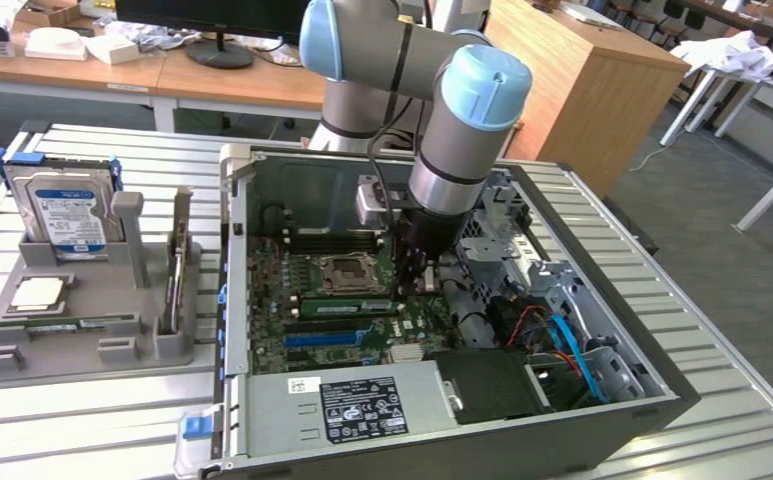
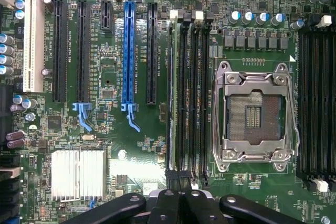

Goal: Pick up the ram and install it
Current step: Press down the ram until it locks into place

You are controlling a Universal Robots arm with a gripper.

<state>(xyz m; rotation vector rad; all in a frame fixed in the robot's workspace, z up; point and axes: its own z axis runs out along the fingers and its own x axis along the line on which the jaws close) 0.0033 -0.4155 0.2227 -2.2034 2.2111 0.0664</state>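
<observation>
Ram [image 1: 346,305] in the exterior view: green, long and narrow, standing on edge in a memory slot of the motherboard [image 1: 269,300], between the empty processor socket [image 1: 339,270] and the blue slot [image 1: 322,338]. All inside the open computer case [image 1: 626,420], on a slatted metal table [image 1: 79,420]. Arm reaching down into the case, gripper [image 1: 420,283] at the end of the stick toward the exterior view's right; contact impossible to tell. Well apart, toward the exterior view's left: grey holder [image 1: 39,360] with a hard drive [image 1: 66,210] upright and a square silver chip [image 1: 37,292] lying flat.

Wrist view, looking straight down on the board: ram [image 2: 171,93] seen edge-on as a thin pale line in the outermost of the black memory slots [image 2: 195,93], on the side away from the processor socket [image 2: 254,111] and nearest the blue slot [image 2: 128,51]. Gripper [image 2: 178,202] over one end of those slots, dark fingers [image 2: 168,208] clenched together. Ribbed silver heatsink [image 2: 79,174] near the gripper.
</observation>
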